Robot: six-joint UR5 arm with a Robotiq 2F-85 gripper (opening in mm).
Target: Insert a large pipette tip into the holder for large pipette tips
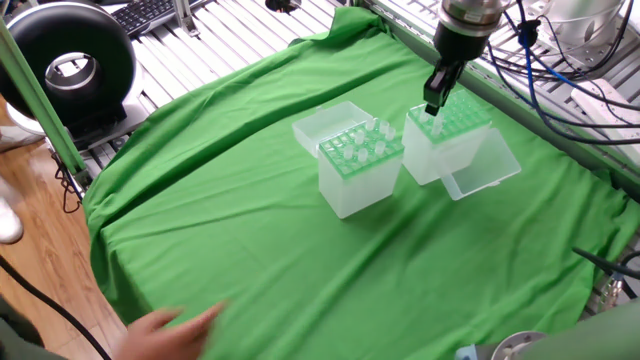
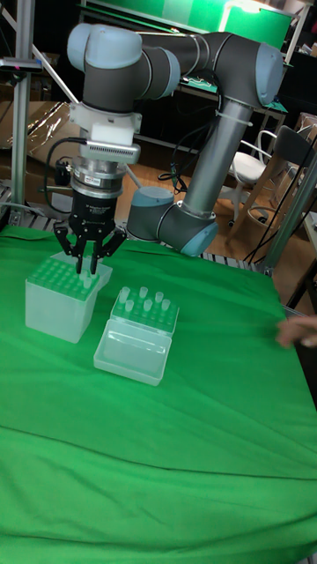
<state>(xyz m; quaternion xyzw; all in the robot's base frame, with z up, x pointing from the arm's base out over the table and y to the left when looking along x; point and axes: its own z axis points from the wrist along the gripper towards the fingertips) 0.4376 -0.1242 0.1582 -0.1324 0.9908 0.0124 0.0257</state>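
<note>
I see one arm, gripper (image 2: pixel 86 265) fingers pinched on one tip (image 2: pixel 85 280), its point at green top of holder (image 2: pixel 60 300). Two boxes on cloth (image 1: pixel 300 230); second box (image 1: pixel 358 168) holds several clear tips, exact count unclear. One hand (image 1: pixel 165 328) at cloth edge.

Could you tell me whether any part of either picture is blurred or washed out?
In the fixed view the person's hand at the bottom edge is motion-blurred; the gripper and both boxes are sharp. In the tall fixed view the hand at the right edge is blurred too, and a bright green panel up top glares.
</note>
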